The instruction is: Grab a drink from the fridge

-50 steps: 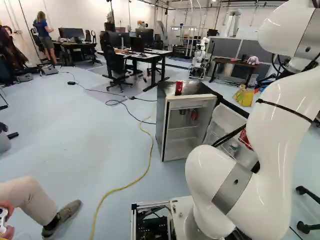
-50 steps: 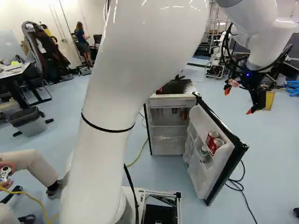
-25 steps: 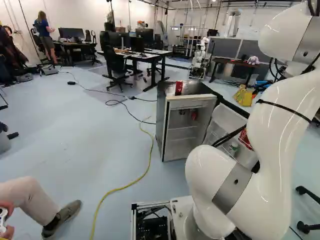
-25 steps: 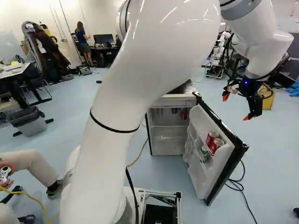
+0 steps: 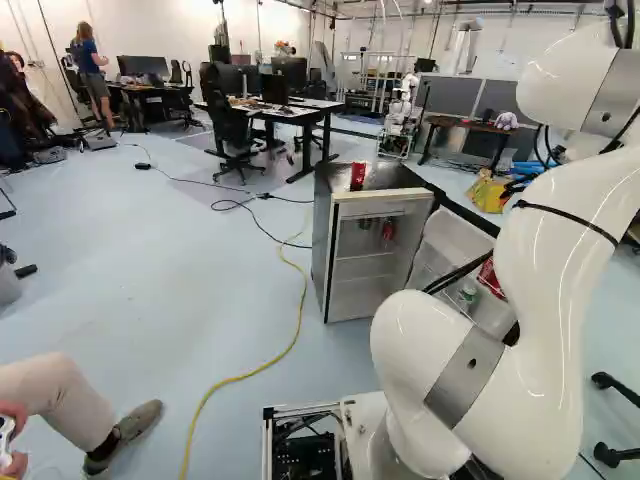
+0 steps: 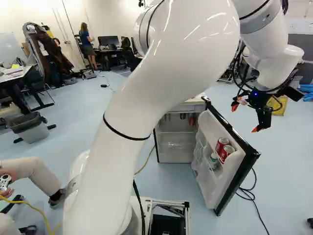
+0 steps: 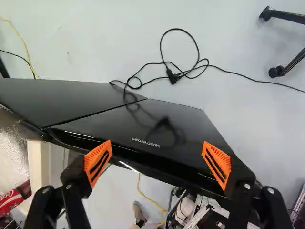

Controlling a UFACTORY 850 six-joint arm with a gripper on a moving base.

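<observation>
- My gripper was wide open and held nothing, the fridge door beyond its fingers
- Two red cans stood in the door shelf beside a small container; my arm partly hid them in the left base view
- Inside the fridge, a small red shape was hard to make out
- My arm hid most of the fridge's top in the right base view

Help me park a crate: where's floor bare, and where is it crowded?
Left base view: the pale blue floor between the yellow cable and greyish shoe is bare. Crowded: beside the open, white-lined fridge door, where a looped black cable lies.
</observation>
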